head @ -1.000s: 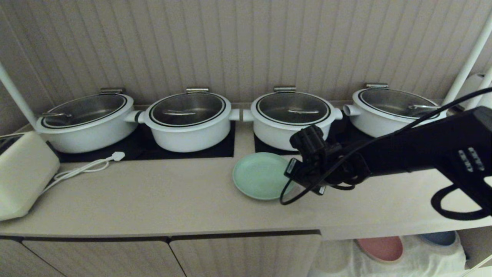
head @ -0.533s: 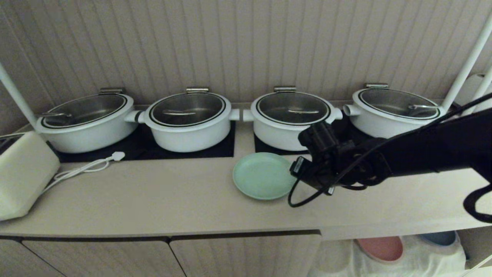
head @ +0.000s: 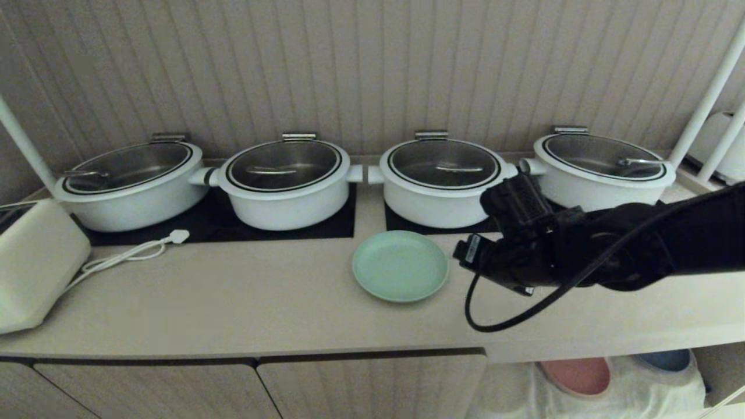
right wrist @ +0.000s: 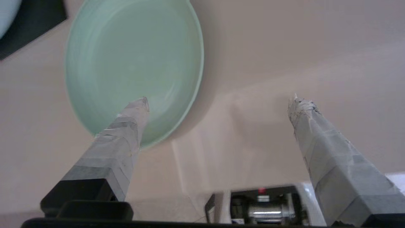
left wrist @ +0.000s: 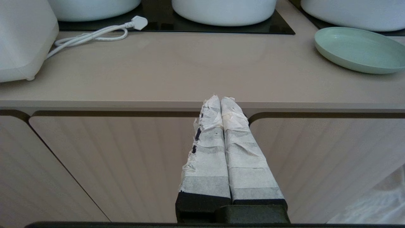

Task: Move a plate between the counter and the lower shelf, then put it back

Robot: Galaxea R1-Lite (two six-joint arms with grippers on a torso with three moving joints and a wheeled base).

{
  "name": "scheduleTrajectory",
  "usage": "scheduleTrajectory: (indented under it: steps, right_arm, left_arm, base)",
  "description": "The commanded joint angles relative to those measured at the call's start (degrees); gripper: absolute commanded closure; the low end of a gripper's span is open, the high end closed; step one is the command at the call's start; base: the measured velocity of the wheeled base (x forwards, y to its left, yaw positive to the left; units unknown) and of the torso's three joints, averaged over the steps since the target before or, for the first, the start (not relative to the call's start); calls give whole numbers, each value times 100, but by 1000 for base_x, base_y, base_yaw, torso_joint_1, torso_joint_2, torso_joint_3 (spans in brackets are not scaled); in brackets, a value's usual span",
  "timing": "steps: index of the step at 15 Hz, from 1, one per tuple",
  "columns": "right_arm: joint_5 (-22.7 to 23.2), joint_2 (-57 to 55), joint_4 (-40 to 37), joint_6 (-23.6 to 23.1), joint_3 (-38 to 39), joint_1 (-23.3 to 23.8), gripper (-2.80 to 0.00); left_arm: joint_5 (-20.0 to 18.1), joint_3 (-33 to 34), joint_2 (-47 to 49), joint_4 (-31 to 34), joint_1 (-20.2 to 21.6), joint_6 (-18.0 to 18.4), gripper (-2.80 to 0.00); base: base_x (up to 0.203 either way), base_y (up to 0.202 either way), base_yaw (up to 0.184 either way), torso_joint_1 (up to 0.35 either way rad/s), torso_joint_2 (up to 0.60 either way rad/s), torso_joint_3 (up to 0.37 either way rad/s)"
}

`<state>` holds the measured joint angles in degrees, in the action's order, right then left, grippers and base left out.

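One round mint-green plate (head: 400,266) lies flat on the counter (head: 244,297) beside the wide-open, empty right hand (right wrist: 218,103).

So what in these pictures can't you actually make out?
- Pink plate and blue plate on the lower shelf: head view, counter front edge hides their far parts.
- Pot contents: head view, glass lids only reflect.
- White appliance: cut off by the head view's left edge.
- Right gripper: head view, its own arm hides its jaws.
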<state>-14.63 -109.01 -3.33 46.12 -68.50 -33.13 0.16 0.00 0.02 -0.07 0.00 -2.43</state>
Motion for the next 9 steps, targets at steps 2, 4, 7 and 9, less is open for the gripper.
scheduleTrajectory:
  steps: [2, 4, 7, 9]
  right_arm:
    - [-13, 513, 216, -544, 430, 25, -280]
    - [-17, 784, 709, -709, 851, 25, 0]
    - [-218, 1122, 1232, -994, 1678, -60, 0]
    - [-433, 1358, 1716, -1040, 2229, -104, 0]
  left_arm:
    - [2, 0, -2, -2, 0, -4, 0]
    - [2, 0, -2, -2, 0, -4, 0]
    - [2, 0, -2, -2, 0, -4, 0]
    - [2, 0, -2, -2, 0, -4, 0]
  base:
    - [0, 0, 0, 0, 0, 0]
    - [0, 0, 0, 0, 0, 0]
    - [0, 0, 0, 0, 0, 0]
    - [0, 0, 0, 0, 0, 0]
